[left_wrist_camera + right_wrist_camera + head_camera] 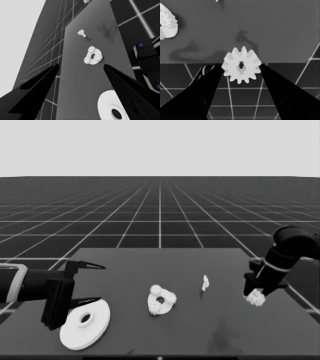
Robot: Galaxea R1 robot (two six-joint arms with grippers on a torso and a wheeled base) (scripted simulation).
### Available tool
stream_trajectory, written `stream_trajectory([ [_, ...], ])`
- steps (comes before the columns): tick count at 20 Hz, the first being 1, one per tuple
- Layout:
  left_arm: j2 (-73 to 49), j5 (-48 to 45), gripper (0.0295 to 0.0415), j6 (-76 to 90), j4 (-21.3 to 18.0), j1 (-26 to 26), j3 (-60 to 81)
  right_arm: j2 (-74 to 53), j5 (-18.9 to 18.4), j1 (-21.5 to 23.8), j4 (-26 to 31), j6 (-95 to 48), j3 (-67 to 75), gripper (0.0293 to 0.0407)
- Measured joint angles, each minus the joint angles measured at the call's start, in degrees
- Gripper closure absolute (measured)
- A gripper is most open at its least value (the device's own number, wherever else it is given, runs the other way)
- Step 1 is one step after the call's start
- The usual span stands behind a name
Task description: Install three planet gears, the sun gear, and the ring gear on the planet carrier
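Right wrist view: right gripper [241,68] clamps the sun gear [241,65] between its fingers, near the table's [225,320] right edge. Step in hand: carrying this gear to the carrier [161,300], mid-table, planet gears [156,289] apparently seated; next move calls for centring over its hole. Thin white piece [205,282] stands between. Left gripper [92,281], fingers apart, waits over the ring gear [85,323] at the left end.

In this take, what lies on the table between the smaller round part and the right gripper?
Only the thin white piece lies between the smaller round part, which already carries gears, and the right gripper, shut on a gear. The head view shows this.
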Motion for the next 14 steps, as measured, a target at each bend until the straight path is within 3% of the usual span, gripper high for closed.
stream_trajectory([
  [1,0.0,0.0,0.0326,0.0,0.0,0.0,0.0,0.0,-0.1,0.1,0.1,0.0,-0.1,0.0391],
  [2,0.0,0.0,0.0326,0.0,0.0,0.0,0.0,11.8,1.4,-0.3,0.5,22.1,-1.0,0.0390],
  [3,0.0,0.0,0.0326,0.0,0.0,0.0,0.0,32.0,2.1,-0.5,0.3,31.1,-7.3,0.0390],
  [5,0.0,0.0,0.0326,0.0,0.0,0.0,0.0,50.9,1.9,-0.8,0.0,26.5,-25.8,0.0390],
  [7,0.0,0.0,0.0326,0.0,0.0,0.0,0.0,57.0,1.6,-0.9,-0.1,22.0,-35.3,0.0391],
  [11,0.0,0.0,0.0326,0.0,0.0,0.0,0.0,60.0,1.4,-1.0,-0.2,19.4,-40.5,0.0391],
  [12,0.0,0.0,0.0326,0.0,0.0,0.0,0.0,59.9,2.8,-7.7,-8.1,19.7,-40.1,0.0390],
  [14,0.0,0.0,0.0326,0.0,0.0,0.0,0.0,60.7,4.4,-16.5,-15.4,17.7,-43.2,0.0391],
])
